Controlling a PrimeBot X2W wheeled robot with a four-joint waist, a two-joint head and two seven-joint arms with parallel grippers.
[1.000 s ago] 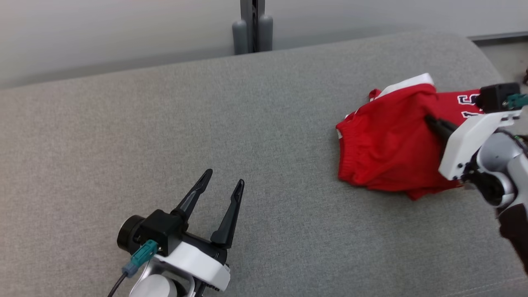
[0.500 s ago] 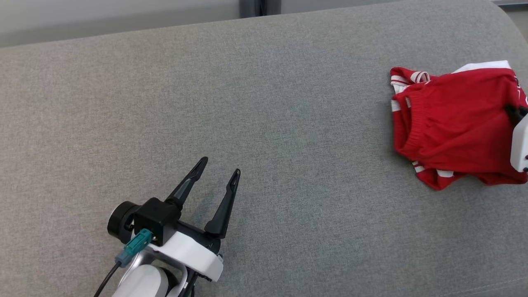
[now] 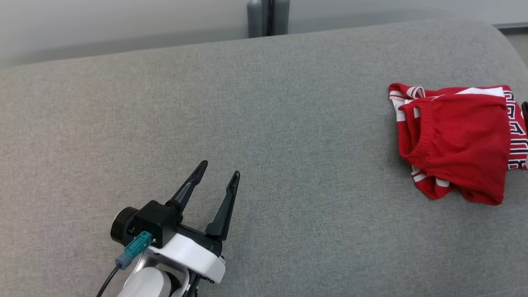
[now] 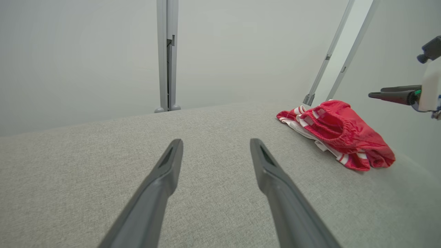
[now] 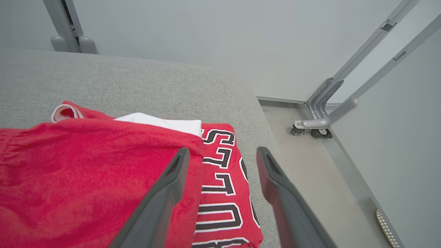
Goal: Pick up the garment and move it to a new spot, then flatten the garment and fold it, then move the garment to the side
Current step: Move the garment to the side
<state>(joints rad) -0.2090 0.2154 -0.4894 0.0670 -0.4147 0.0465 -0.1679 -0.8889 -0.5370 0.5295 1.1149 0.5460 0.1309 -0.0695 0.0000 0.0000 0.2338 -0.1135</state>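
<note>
Lying on a grey cushion, the garment sits below the spread right gripper, seemingly untouched; the left gripper, also spread, is well apart.

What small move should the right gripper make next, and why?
Probably lift the right gripper up and away: its jaws stand open, gripping nothing, and the folded red shorts already lie near the right end of the grey cushion.

place: test lab | cues: castered partition frame, plain grey panels
</note>
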